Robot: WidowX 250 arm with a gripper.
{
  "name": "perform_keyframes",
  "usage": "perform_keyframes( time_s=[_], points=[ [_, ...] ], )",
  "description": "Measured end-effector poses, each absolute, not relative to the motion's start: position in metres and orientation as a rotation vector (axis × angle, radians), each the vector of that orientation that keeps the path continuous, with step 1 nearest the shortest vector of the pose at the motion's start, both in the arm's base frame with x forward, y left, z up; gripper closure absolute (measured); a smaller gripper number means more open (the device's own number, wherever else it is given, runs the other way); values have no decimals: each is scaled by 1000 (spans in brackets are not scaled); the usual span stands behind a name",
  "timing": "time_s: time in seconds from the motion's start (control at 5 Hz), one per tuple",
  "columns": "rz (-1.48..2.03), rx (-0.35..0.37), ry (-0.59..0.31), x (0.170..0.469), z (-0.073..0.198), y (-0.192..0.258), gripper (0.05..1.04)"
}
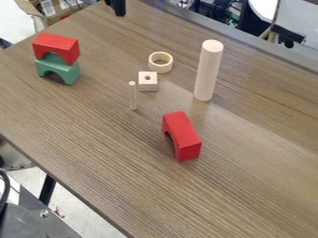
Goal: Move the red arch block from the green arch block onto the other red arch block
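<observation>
One red arch [57,42] atop green arch [62,69], hand [120,14] apart

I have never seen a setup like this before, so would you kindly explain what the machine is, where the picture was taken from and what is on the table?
This is one picture, from a fixed camera looking down at a slant on a wooden-looking table. The machine is a robot arm; the end of its black gripper shows at the top edge, and I see no block held there.

At the upper left, a red arched block sits on a green arched block. Near the middle are a pale ring, a small cube with a hole in its top and a thin upright peg. To their right stands a tall, thick cylinder. Below them lies a second red block, with an arched cut-out.
</observation>
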State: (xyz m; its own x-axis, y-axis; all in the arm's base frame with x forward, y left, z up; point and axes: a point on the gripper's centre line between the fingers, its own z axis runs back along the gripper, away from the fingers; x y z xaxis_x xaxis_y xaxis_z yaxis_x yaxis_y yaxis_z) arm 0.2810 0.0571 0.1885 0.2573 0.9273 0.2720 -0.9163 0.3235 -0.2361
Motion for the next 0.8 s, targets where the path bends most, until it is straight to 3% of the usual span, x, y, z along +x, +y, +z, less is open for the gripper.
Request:
perform_keyframes(
  time_s=[0.8],
  points=[
    [1370, 37, -345, 286, 161, 104, 85]
  ],
)
